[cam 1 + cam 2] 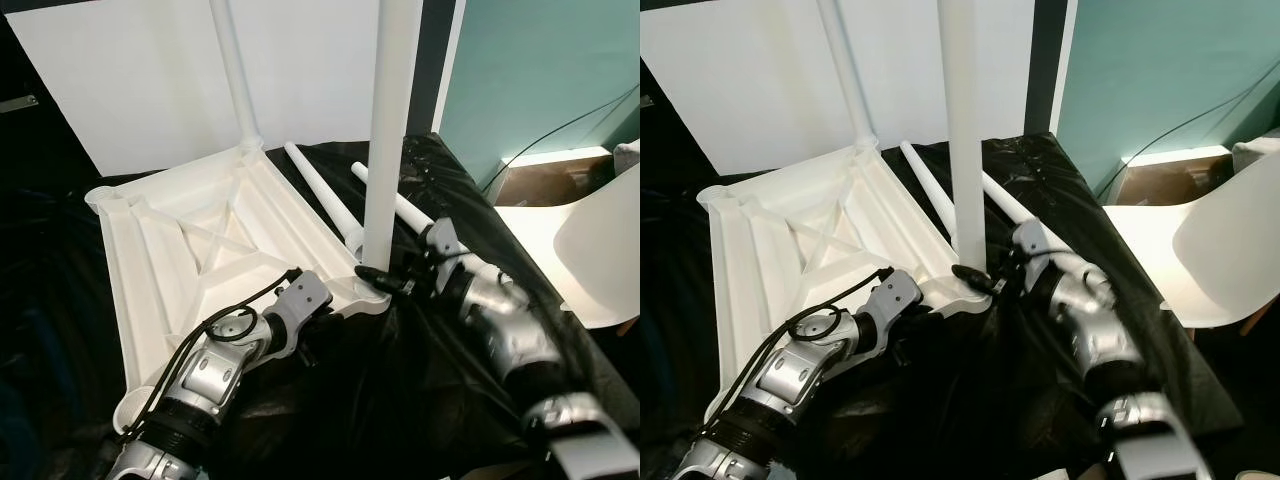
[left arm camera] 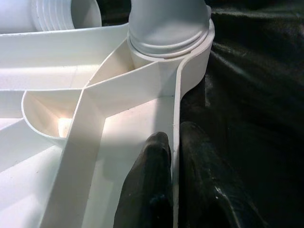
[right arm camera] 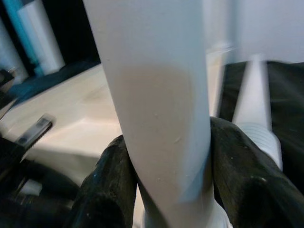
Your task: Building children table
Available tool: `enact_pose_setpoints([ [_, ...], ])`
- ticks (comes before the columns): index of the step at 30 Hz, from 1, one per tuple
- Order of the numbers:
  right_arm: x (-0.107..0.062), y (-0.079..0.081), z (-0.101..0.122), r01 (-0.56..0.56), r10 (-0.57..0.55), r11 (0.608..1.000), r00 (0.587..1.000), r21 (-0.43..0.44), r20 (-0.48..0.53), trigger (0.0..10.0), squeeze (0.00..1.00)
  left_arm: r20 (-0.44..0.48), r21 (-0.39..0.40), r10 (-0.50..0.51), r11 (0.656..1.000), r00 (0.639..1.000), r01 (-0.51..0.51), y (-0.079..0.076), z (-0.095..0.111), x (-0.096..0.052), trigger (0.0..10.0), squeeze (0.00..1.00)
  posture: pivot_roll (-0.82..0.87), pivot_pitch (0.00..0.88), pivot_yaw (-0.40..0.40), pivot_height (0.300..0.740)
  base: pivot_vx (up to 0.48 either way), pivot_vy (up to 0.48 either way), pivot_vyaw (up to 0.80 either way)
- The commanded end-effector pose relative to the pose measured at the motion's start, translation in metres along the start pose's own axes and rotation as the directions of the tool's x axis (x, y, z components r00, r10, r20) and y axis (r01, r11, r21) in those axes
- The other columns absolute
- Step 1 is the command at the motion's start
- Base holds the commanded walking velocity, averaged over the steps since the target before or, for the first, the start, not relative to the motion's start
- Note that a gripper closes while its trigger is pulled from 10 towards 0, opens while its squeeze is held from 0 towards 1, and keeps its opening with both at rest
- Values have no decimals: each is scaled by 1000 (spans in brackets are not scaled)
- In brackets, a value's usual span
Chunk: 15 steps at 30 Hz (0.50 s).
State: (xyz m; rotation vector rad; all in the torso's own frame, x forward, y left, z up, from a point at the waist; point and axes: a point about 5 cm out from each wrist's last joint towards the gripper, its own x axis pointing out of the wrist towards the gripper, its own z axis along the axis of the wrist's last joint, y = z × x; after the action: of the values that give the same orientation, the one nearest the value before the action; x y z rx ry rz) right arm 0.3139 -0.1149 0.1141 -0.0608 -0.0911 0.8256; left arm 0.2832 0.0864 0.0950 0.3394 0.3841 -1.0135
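The white plastic table top (image 1: 200, 250) lies upside down on the black cloth (image 1: 400, 380) — the left gripper (image 2: 173, 156) pinches its edge, and the right gripper (image 3: 171, 180) squeezes the tall white round leg (image 1: 392, 130) standing in the corner

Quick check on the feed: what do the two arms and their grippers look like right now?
Both arms are silver metal with rounded, jointed housings and black ribbed collars. The left arm has a black cable looped along its top and a grey block at the wrist. The right arm shows black wiring near its wrist. The left gripper and the right gripper each have two long, glossy black fingers with rounded tips.
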Motion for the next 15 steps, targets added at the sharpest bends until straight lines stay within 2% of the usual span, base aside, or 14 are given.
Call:
enact_pose_setpoints([
  [1,13,36,-23,-7,10,997,999,72,-43,0,0,-115,-101,-43,994,992,31,-16,-30,11,10000,0,64,0,0,740,0,0,0],
  [2,12,31,-25,172,-171,982,985,73,-20,0,0,-114,-100,-43,994,993,32,-16,-30,12,10000,0,62,0,3,740,0,0,0],
  [3,12,31,-25,172,-171,982,985,73,-20,0,0,-114,-100,-43,994,993,32,-16,-30,12,10000,0,62,0,3,740,0,0,0],
  [4,10,22,-25,317,-317,946,948,66,-8,0,0,-115,-99,-43,995,992,32,-16,-30,11,10000,0,60,0,5,740,0,0,0],
  [5,10,22,-25,317,-317,946,948,66,-8,0,0,-115,-99,-43,995,992,32,-16,-30,11,10000,0,60,0,5,740,0,0,0],
  [6,7,13,-23,421,-422,905,907,67,-1,0,0,-119,-97,-45,995,992,33,-16,-31,10,10000,0,53,0,10,740,0,0,0],
  [7,7,13,-23,421,-422,905,907,67,-1,0,0,-119,-97,-45,995,992,33,-16,-31,10,10000,0,53,0,10,740,0,0,0],
  [8,6,6,-21,476,-478,877,879,62,5,0,0,-124,-94,-46,995,991,34,-16,-32,9,10000,0,50,0,11,740,0,0,0],
  [10,6,6,-21,476,-478,877,879,62,5,0,0,-124,-94,-46,995,991,34,-16,-32,9,10000,0,50,0,11,740,0,0,0],
  [11,6,1,-18,509,-510,859,860,57,11,0,0,-126,-92,-47,995,991,36,-16,-32,10,10000,0,51,0,10,740,0,0,0],
  [13,6,0,-17,520,-521,853,854,51,13,0,0,-125,-91,-49,995,991,37,-15,-31,10,10000,0,50,0,11,740,0,0,0],
  [14,9,4,-16,497,-498,866,867,51,9,431,0,-123,-90,-50,995,991,39,-15,-30,11,10000,0,50,0,8,740,0,0,0],
  [15,9,4,-16,497,-498,866,867,51,9,431,0,-123,-90,-50,995,991,39,-15,-30,11,10000,0,50,0,8,740,0,0,0],
])
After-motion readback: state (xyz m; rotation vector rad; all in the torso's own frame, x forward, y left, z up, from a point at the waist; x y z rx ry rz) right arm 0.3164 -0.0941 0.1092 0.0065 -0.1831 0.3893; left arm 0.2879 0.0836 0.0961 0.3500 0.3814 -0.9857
